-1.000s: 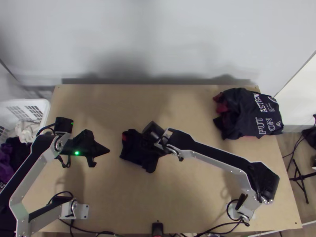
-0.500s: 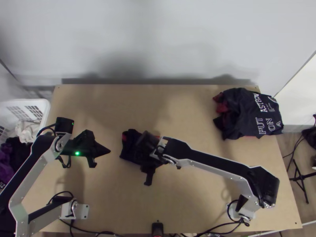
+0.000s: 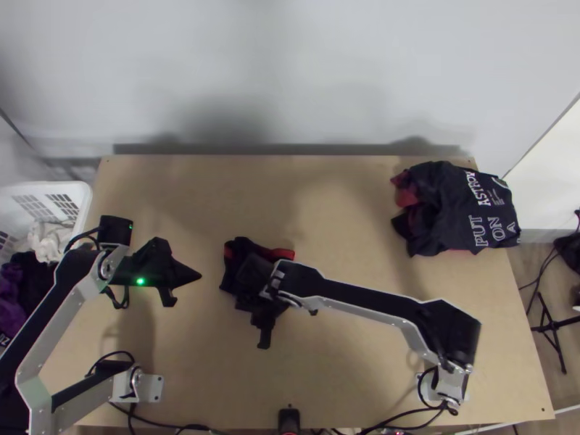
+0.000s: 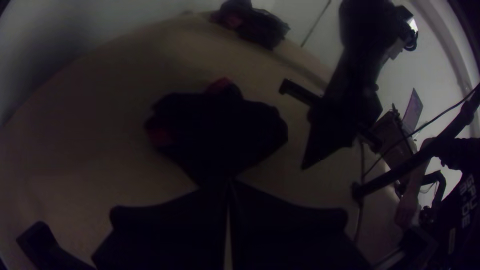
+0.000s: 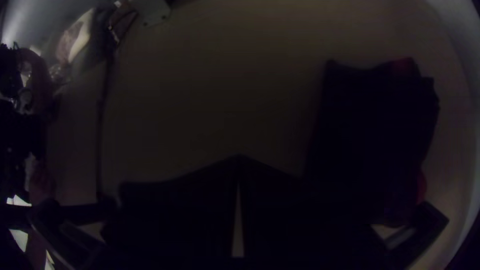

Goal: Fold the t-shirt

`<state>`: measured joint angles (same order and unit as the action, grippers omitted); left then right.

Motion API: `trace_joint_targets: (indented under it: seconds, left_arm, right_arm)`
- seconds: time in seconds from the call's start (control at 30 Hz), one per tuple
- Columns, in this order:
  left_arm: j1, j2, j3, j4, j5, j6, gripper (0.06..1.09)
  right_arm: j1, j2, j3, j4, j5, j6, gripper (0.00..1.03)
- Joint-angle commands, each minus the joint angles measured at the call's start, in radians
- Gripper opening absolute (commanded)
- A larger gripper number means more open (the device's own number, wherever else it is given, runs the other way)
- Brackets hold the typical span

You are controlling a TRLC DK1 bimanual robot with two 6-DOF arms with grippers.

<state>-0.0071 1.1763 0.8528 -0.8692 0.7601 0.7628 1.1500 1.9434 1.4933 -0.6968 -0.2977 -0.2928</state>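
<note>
Top view: t-shirt's (image 3: 231, 277) red edge (image 3: 282, 254) faces wall (image 3: 290, 72), long axis unclear; left hand (image 3: 200, 275), right hand (image 3: 254, 275) closed.

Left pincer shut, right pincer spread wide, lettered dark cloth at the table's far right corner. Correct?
The right pincer isn't spread: the right wrist view shows its tips together. The rest holds: left pincer shut, lettered dark cloth at the table's far right corner.
</note>
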Motion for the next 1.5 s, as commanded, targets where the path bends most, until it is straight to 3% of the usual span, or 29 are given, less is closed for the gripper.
trace_joint_targets:
  seconds: [0.0,0.17,0.4,1.03,1.47]
  left_arm:
    - [0.019,-0.004,0.003,0.001,0.002,0.000,0.13]
    - [0.032,-0.004,-0.003,0.002,0.001,0.006,0.13]
    - [0.062,-0.003,-0.008,0.002,0.001,0.027,0.13]
    - [0.064,0.023,0.000,0.004,0.002,0.049,0.13]
    - [0.055,0.069,0.028,0.012,0.002,0.049,0.13]
  right_arm:
    - [-0.012,0.058,0.010,0.046,0.081,-0.048,0.03]
    - [-0.032,0.089,-0.007,0.099,0.190,-0.088,0.03]
    - [-0.084,0.101,0.008,0.132,0.275,-0.111,0.03]
    - [-0.223,0.022,0.074,0.114,0.276,-0.117,0.03]
    - [-0.335,0.012,-0.005,0.118,0.255,-0.108,0.03]
